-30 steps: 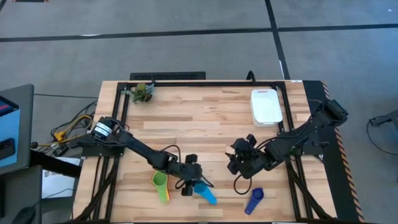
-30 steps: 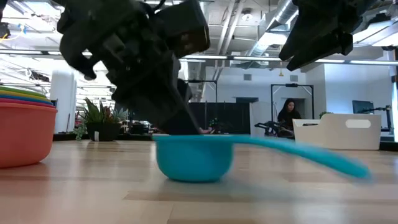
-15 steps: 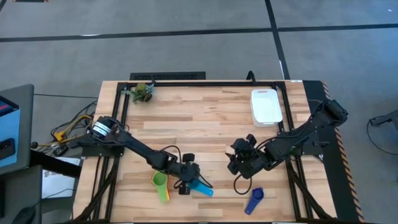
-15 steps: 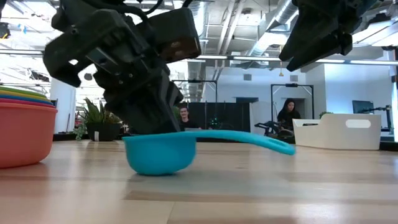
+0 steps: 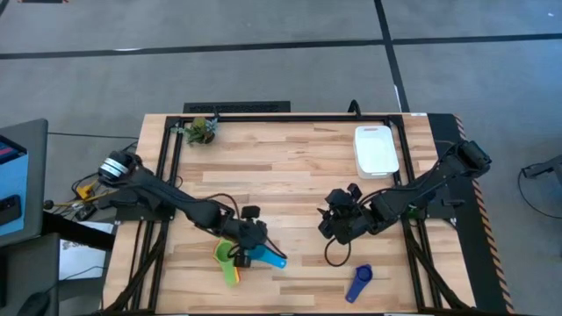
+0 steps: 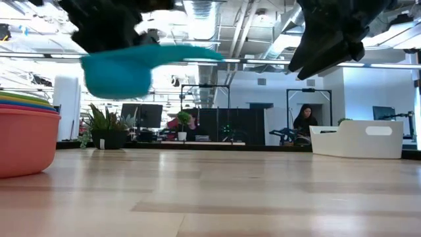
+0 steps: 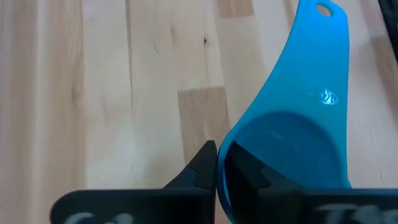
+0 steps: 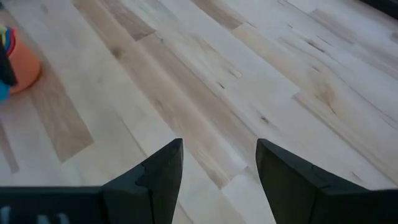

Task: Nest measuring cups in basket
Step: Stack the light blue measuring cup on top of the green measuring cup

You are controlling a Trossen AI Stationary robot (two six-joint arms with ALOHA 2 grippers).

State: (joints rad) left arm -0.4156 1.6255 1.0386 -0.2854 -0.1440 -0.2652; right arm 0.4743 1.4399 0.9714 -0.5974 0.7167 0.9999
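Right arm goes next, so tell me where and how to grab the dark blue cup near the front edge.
Judging from above, take the dark blue cup by its bowl rim, one finger inside and one outside, coming straight down. Its bowl opens upward and its flat handle lies low on the table, offering little to pinch. The right gripper hangs open nearby; the left gripper holds the light blue cup the same way.

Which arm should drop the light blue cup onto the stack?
Left. The left gripper is shut on the light blue cup, lifted off the table right beside the stack of cups. The right gripper is open, empty and farther away.
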